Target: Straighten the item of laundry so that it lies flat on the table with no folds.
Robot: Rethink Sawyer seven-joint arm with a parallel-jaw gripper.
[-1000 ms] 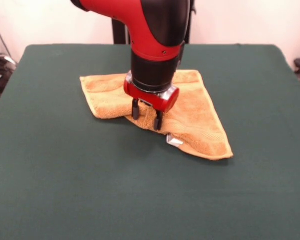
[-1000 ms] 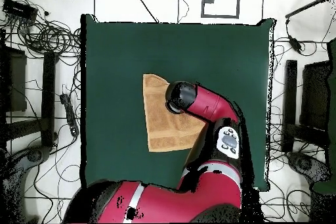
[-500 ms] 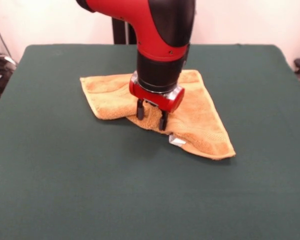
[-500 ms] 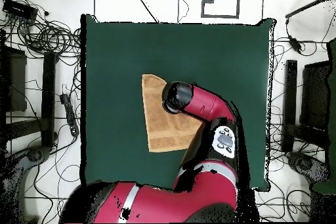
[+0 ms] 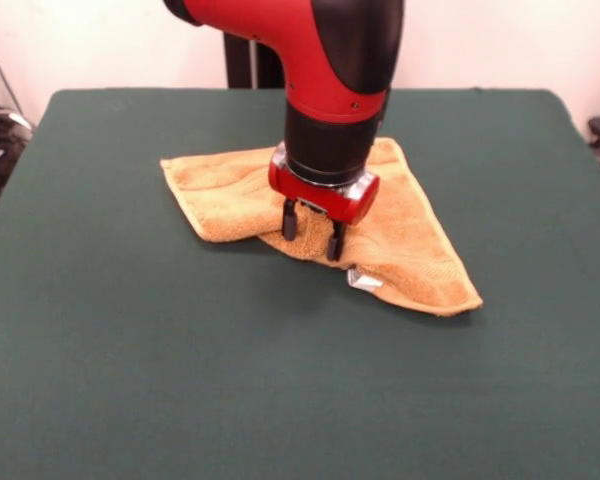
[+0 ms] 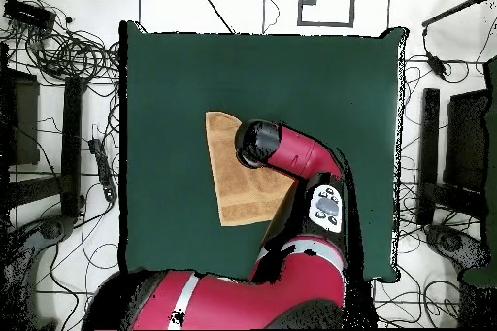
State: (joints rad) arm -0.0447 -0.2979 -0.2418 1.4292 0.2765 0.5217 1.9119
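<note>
The pincer (image 5: 311, 230) stands apart astride the towel (image 5: 410, 240) fold edge; unfolding step; next, clamp and drag toward 6 o'clock.

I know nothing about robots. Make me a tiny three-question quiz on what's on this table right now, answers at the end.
1. True or false: the orange-yellow terry towel lies fully flat on the dark green felt table.
2. Where is the red and black arm's gripper? A) off the table B) at the towel's front edge C) far above
3. What small pale thing pokes from the towel's front edge?

Key: 1 false, it is folded; 2 B; 3 a white tag.
</note>
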